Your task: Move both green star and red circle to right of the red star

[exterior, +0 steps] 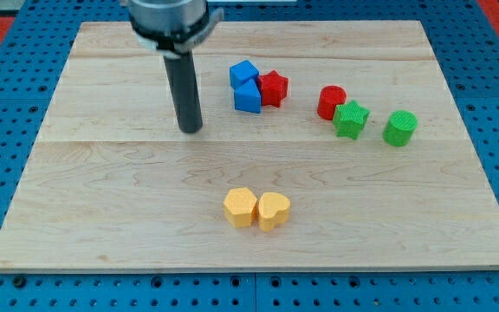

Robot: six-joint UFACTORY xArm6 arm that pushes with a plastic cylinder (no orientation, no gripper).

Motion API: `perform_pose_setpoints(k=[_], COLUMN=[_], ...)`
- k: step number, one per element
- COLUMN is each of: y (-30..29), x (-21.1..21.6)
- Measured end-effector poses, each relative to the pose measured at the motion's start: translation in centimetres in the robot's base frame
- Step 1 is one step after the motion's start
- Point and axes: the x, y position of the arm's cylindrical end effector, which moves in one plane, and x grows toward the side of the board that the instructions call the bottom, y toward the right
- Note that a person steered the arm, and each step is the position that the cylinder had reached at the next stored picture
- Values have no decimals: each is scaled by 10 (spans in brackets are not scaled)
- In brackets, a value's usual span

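The red star lies at the upper middle of the wooden board, touching two blue blocks on its left. The red circle lies to the right of the red star, with a gap between them. The green star touches the red circle's lower right side. My tip rests on the board to the left of the blue blocks, well apart from all blocks.
A green circle lies right of the green star. Two yellow blocks, a hexagon and a heart, sit side by side at the lower middle. The board lies on a blue pegboard.
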Motion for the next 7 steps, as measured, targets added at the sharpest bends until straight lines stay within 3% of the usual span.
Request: perform_pose_setpoints(k=[2, 3, 5, 7], y=[177, 214, 220, 215], x=[37, 20, 3, -45])
